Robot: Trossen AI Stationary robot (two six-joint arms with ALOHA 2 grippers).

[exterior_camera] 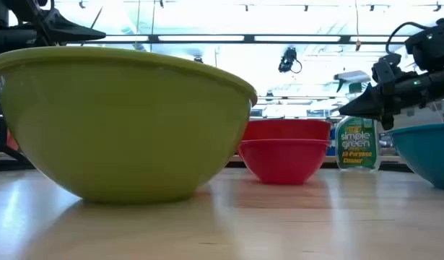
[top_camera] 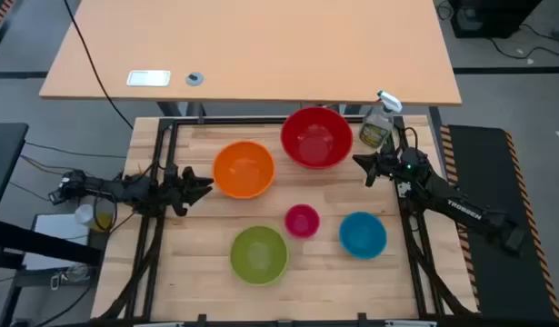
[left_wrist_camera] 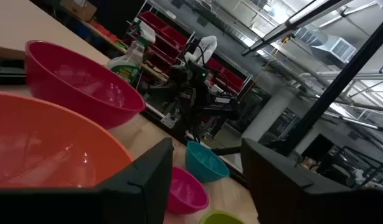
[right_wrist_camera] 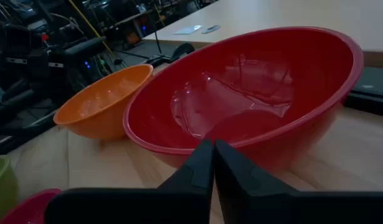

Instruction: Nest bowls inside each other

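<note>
- The left gripper (top_camera: 204,188) hangs at the table's left edge, just beside the round orange plastic bowl (top_camera: 244,169); its dark fingers (left_wrist_camera: 147,180) stand apart with nothing between them.
- The orange bowl sits left of centre toward the back, apart from the rest. Judged risk: from here a sideways nudge by the left gripper would slide this light bowl rather than lift it.
- The round lime green plastic bowl (top_camera: 259,253) stands at the front, with the small round pink plastic bowl (top_camera: 302,221) just behind and to its right; neither is nested.
- The large round red plastic bowl (top_camera: 316,137) sits at the back, empty.
- The round blue plastic bowl (top_camera: 363,233) lies front right, apart from the pink one.
- The right gripper (top_camera: 359,162) hovers just off the red bowl's rim, its fingers pressed together and holding nothing.
- The clear plastic spray bottle (top_camera: 378,123) stands between the red bowl and the right arm; a swing of that arm could likely topple it.
- All five bowls lie separate, so nesting is not yet begun.
</note>
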